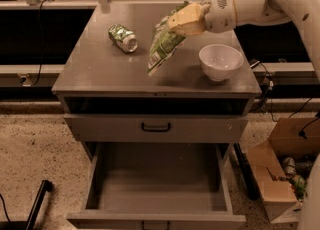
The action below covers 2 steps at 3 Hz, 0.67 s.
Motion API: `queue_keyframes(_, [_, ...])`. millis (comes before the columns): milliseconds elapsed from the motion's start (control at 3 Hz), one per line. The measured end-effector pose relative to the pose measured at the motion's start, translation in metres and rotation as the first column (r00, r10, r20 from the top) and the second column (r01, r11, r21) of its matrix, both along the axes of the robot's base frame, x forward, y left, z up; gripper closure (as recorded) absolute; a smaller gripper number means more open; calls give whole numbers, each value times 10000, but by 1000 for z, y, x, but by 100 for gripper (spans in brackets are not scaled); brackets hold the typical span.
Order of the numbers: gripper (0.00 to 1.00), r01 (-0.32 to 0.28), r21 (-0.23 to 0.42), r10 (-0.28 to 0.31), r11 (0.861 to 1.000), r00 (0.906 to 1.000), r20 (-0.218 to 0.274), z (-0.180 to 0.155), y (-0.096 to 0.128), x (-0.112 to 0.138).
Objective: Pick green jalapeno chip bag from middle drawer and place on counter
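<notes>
My gripper [184, 20] is opening on the upper end of the green jalapeno chip bag [161, 49], over the middle of the counter [95, 71]. The bag hangs down and to the left, its lower tip close to the counter top; I cannot tell whether it touches. The arm reaches in from the upper right. The middle drawer [156, 180] is pulled fully open below, and its floor is bare.
A small green-and-silver drink can [123, 38] lies on the counter left of the bag. A white bowl [220, 61] stands right of it. A shut drawer front [155, 127] sits above the open drawer. A cardboard box [280, 174] stands on the floor at the right.
</notes>
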<state>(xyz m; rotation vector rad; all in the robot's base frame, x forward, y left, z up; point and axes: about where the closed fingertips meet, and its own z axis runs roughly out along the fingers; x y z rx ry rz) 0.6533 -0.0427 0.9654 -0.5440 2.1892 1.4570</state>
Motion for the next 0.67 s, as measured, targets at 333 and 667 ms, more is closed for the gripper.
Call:
queue_keyframes(333, [59,-1,26,1,10000,10000,46,2,1,1])
queue_keyframes(667, [36,-45,33,45,10000,10000,33,1,4,2])
